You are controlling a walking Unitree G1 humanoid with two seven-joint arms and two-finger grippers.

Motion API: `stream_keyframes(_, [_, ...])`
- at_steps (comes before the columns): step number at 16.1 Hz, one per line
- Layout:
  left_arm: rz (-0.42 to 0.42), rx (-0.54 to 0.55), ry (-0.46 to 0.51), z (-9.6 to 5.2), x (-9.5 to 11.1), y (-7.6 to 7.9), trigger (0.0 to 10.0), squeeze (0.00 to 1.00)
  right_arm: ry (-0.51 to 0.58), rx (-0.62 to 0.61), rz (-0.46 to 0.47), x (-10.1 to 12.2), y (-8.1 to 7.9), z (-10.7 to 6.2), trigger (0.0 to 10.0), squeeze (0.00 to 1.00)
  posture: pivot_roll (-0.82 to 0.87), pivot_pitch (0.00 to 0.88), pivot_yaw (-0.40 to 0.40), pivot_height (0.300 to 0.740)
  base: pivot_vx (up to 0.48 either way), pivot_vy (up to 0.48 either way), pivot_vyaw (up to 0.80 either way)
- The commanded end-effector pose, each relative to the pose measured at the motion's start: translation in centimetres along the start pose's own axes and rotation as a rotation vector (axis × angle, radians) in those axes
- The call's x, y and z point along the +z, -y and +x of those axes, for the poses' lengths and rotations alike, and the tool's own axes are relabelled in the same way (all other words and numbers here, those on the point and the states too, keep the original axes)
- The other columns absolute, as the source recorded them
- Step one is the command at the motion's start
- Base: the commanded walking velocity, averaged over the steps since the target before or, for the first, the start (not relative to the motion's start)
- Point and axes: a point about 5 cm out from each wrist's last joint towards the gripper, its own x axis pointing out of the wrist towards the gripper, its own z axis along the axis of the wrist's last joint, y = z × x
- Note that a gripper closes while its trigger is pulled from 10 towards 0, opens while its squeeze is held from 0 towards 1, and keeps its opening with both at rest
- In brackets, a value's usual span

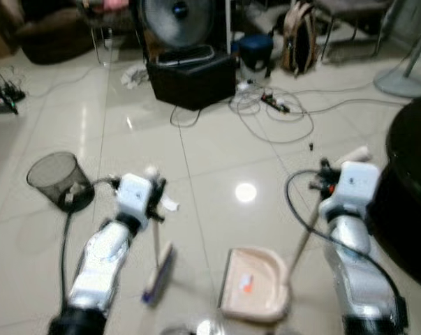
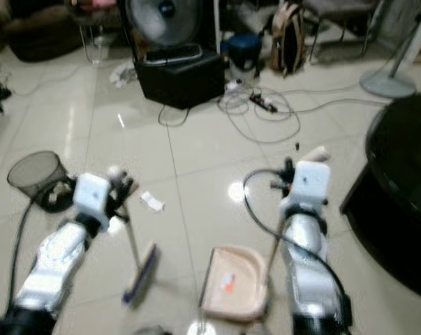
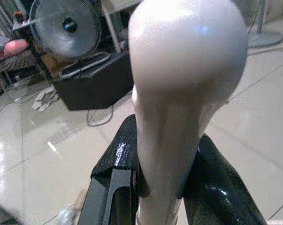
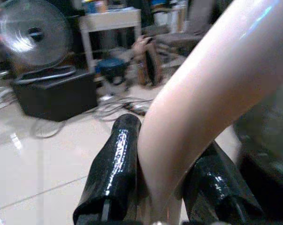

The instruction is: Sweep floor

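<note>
- The left gripper (image 3: 160, 187) has its jaws clenched on the rounded top of a pale broom (image 1: 157, 269), whose brush head rests on the tiled floor (image 1: 217, 150) in front of the robot.
- The right gripper (image 4: 162, 187) grips the curved handle of a pink dustpan (image 1: 255, 283), which sits flat on the floor just beside the brush.
- A scrap of white paper (image 2: 152, 202) lies on the tiles near the broom; a mesh wastebasket (image 1: 58, 180) stands to the robot's left.
- Both tools look light, stiff and smooth plastic; the glossy handles could twist in the jaws, so a firm hold high on each shaft seems wise.
- Loose cables (image 1: 273, 112) beyond could snag the bristles.
</note>
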Motion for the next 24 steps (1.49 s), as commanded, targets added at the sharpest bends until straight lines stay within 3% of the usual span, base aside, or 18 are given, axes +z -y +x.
stream_keyframes(1, [0.025, 0.029, 0.045, 0.1, 1.1, -0.8, 10.0, 0.00, 0.054, 0.015, -0.009, 1.0, -0.4, 0.1, 10.0, 0.00, -0.01, 0.054, 0.113, 0.740, 0.000, -0.386, 0.00])
stream_keyframes(5, [0.023, 0.044, 0.053, 0.1, 1.2, -0.8, 10.0, 0.00, 0.057, 0.025, -0.037, 0.9, -0.5, 0.0, 10.0, 0.00, 0.00, 0.060, 0.105, 0.740, 0.000, -0.379, 0.00])
stream_keyframes(7, [0.041, 0.142, 0.112, 0.5, 2.1, -1.3, 10.0, 0.00, 0.058, 0.030, -0.040, 0.9, -0.5, 0.0, 10.0, 0.00, 0.00, 0.056, 0.100, 0.740, 0.000, 0.000, 0.00])
stream_keyframes(13, [0.029, 0.090, 0.169, 1.3, 3.4, -0.5, 10.0, 0.00, 0.058, 0.001, -0.060, 0.7, -0.6, 0.1, 10.0, 0.00, 0.01, 0.058, 0.109, 0.740, 0.000, 0.000, 0.00])
stream_keyframes(18, [0.015, 0.090, 0.161, 1.5, 3.3, -0.4, 10.0, 0.00, 0.056, -0.007, -0.077, 0.6, -0.3, 0.3, 10.0, 0.00, 0.01, 0.064, 0.110, 0.740, 0.000, 0.000, 0.00])
stream_keyframes(24, [0.010, 0.090, 0.085, 2.2, 2.2, -0.6, 10.0, 0.00, 0.061, -0.026, -0.194, -1.1, 1.0, 0.9, 10.0, 0.00, 0.03, 0.088, 0.125, 0.740, 0.000, 0.000, 0.00])
